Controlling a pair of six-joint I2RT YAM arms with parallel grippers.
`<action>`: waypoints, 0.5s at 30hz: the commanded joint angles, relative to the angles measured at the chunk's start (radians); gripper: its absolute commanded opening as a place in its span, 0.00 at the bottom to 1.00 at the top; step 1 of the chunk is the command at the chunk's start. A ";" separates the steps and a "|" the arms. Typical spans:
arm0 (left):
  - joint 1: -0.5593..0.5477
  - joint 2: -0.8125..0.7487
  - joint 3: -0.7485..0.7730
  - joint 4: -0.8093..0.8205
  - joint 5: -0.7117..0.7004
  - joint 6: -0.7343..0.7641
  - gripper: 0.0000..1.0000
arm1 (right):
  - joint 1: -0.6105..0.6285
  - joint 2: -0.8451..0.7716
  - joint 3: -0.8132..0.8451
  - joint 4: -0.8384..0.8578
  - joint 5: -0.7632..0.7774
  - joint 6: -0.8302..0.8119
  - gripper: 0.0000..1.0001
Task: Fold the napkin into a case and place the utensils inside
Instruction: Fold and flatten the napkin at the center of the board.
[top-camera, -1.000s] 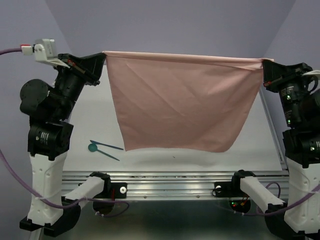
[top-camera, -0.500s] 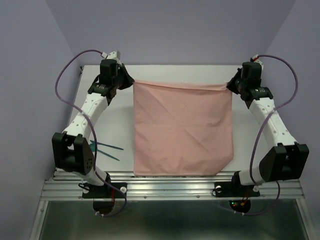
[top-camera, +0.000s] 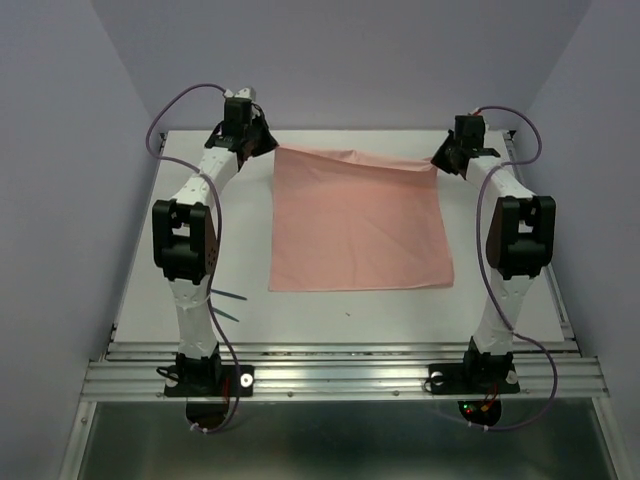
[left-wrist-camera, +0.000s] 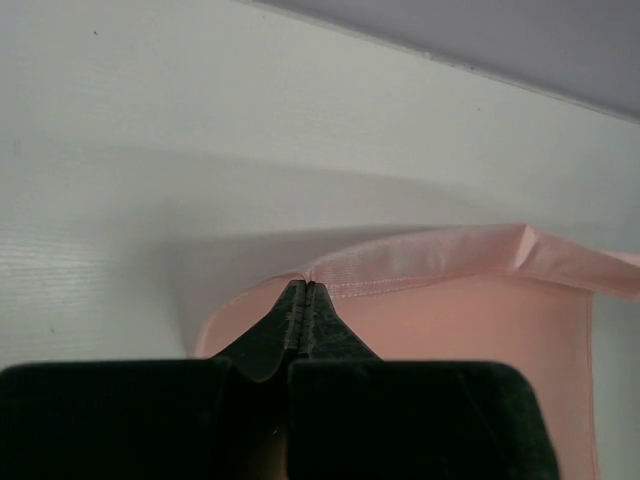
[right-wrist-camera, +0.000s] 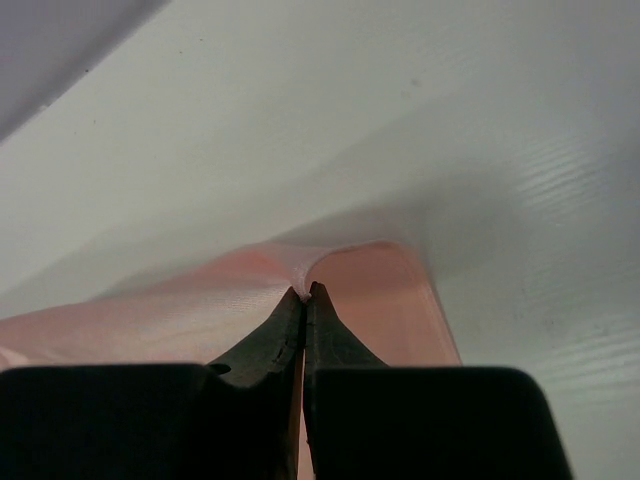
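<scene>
Top external view is showing the thin salmon-pink square cloth napkin (top-camera: 355, 225) lying unfolded on the white table (top-camera: 400, 320), with the left gripper (top-camera: 264, 143) and right gripper (top-camera: 444, 158) clamping its far corners. Folding it and loading the teal-green plastic utensils (top-camera: 235, 296) are both waiting.

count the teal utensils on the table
2 utensils: one pokes out from behind the left arm at the table's near left, the other just nearer. The arm may hide more.

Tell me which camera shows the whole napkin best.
Top external: the napkin lies spread across the table, nearly its whole outline visible. Each wrist view shows just one far corner, pinched between the left fingers or the right fingers.
</scene>
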 joint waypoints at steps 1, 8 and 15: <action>0.023 0.020 0.138 -0.006 0.041 0.014 0.00 | -0.016 0.055 0.130 0.073 -0.067 0.044 0.01; 0.023 -0.053 0.051 -0.044 0.099 0.031 0.00 | -0.016 -0.049 0.010 0.042 -0.079 0.055 0.01; 0.023 -0.257 -0.197 -0.059 0.131 0.043 0.00 | -0.016 -0.253 -0.247 0.034 -0.147 0.052 0.01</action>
